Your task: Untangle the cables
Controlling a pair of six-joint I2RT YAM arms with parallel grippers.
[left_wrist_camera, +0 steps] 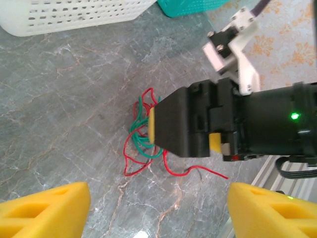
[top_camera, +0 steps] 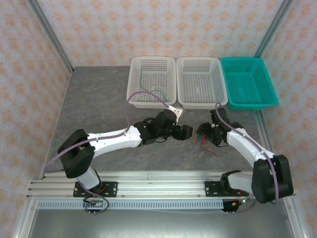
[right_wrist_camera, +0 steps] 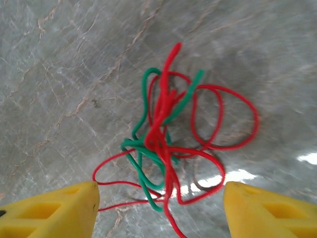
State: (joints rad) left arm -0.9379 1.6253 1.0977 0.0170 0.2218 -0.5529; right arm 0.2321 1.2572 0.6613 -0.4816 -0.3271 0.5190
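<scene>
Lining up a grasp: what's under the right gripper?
A tangle of red cables and green cables on the table, beneath the open right gripper. Strands at the knot's centre cover each other.

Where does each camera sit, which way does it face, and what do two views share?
Top external: above and behind the arms, facing down on the table; both arms, left hand and right hand show, baskets beyond.
Left wrist: on the left arm, looking down and across at the cable tangle and the right hand; own yellow fingertips at the bottom.
Right wrist: on the right arm, looking straight down on the tangle; own fingertips in the bottom corners.
Shared: both wrist views show the red-and-green tangle.
</scene>
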